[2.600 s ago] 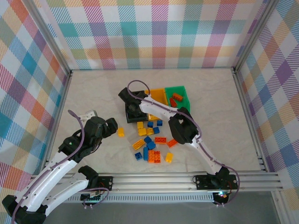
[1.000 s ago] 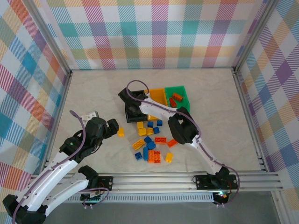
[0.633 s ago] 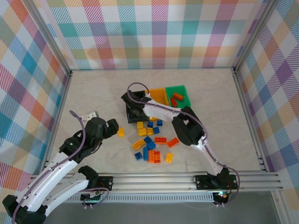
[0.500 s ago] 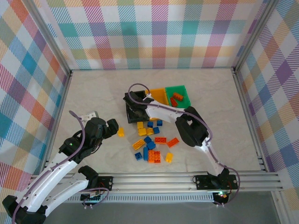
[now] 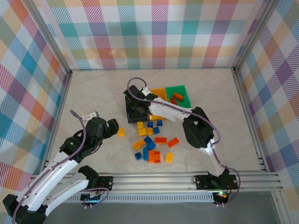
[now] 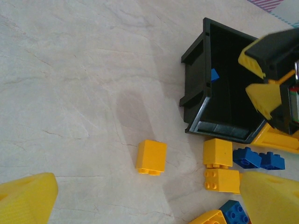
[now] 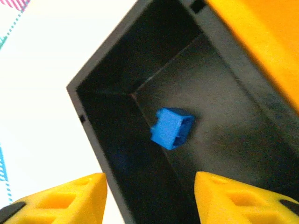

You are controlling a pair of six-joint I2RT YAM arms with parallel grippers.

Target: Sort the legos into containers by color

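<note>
Pale marbled tabletop walled with checked cloth carries loose legos in yellow, blue and orange, likely light, hard and slick, best pinched across flat sides. One blue brick lies free inside the black bin, a tight space, under the right pincer, its jaws apart and empty. Just beside stand the yellow bin and green bin. Further off, the left pincer hangs wide open facing a lone yellow brick with bare table around

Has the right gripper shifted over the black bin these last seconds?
Yes. The right gripper moved mostly upward over the black bin; jaws now open above a blue brick.
</note>
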